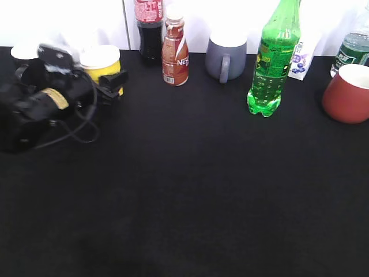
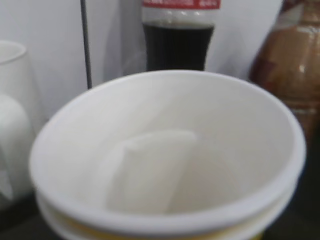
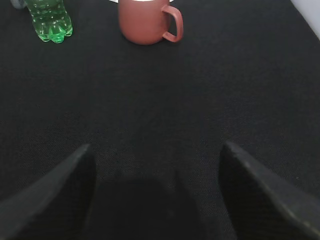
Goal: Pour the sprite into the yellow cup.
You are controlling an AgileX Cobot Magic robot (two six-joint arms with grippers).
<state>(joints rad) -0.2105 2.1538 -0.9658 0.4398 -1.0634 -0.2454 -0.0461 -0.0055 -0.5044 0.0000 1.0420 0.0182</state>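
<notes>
The left gripper (image 1: 112,86) sits at the yellow cup (image 1: 102,64); whether it grips cannot be told. The right gripper (image 3: 155,187) hangs spread wide, empty, well short of the sprite (image 1: 273,60) at the table's rear. It should close squarely on the bottle's body before lifting.
</notes>
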